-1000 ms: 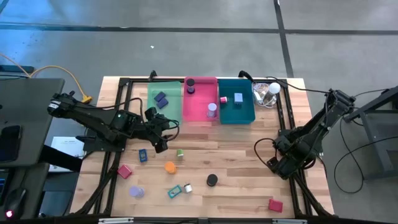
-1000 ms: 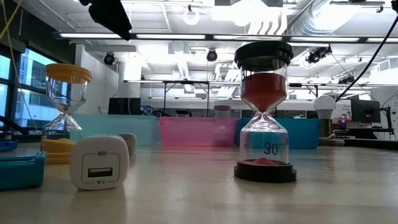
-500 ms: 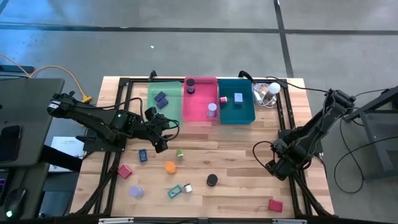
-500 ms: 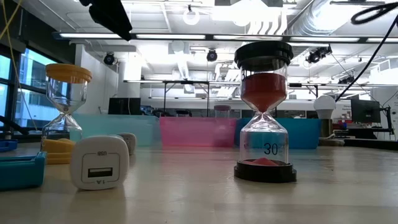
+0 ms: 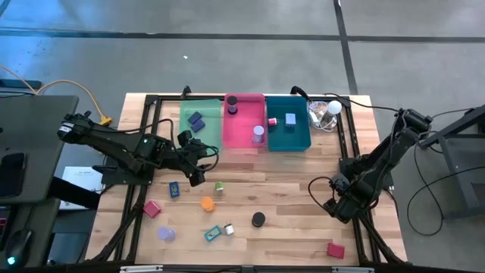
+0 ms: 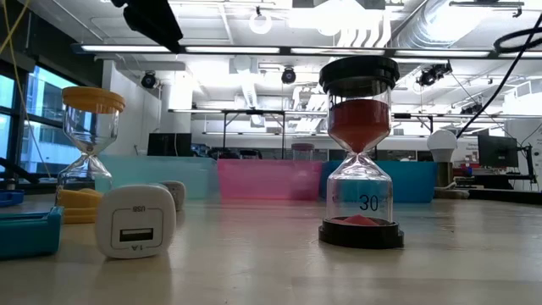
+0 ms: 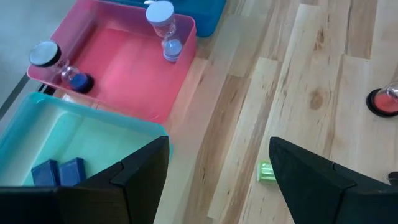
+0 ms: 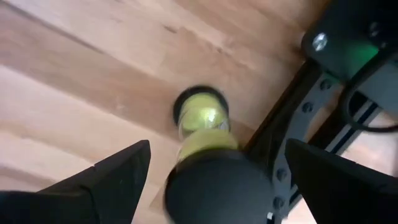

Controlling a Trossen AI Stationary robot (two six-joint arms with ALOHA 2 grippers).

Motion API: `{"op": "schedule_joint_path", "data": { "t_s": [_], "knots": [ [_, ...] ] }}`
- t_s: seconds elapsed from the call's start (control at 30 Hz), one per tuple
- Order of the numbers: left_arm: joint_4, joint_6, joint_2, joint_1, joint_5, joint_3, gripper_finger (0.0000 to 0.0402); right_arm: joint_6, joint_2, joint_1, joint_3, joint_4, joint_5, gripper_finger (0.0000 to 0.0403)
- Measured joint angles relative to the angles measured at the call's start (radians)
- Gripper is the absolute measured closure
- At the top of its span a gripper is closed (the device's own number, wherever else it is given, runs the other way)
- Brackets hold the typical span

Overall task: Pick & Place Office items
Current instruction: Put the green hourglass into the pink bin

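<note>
While a handful of office items already sit in the pink tray (image 5: 244, 130) and its neighbours, most still litter the table (image 5: 288, 197) nearer than it, with the left claw (image 5: 198, 165) and right claw (image 5: 331, 203) both spread and empty.

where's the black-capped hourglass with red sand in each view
High: black disc on the bare wood, front of centre, seen end-on.
Low: upright, right of centre, marked 30.
Left wrist: only its black base and red sand at the right edge.
Right wrist: not in it.
Shared landmark: pink tray, behind it in the low view, also in the left wrist view.
</note>
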Motion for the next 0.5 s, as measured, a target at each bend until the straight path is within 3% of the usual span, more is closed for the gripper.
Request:
{"op": "schedule_joint_path", "data": {
  "t_s": [0.27,0.5],
  "knots": [
    [0.019,0.011,0.0,0.0,0.0,0.0,0.0132,-0.003,0.0,0.001,-0.027,0.029,0.006,0.005],
    [0.018,0.012,0.0,0.0,0.0,0.0,0.0132,0.0,0.0,0.001,-0.029,0.036,0.006,0.0129]
  ]
}}
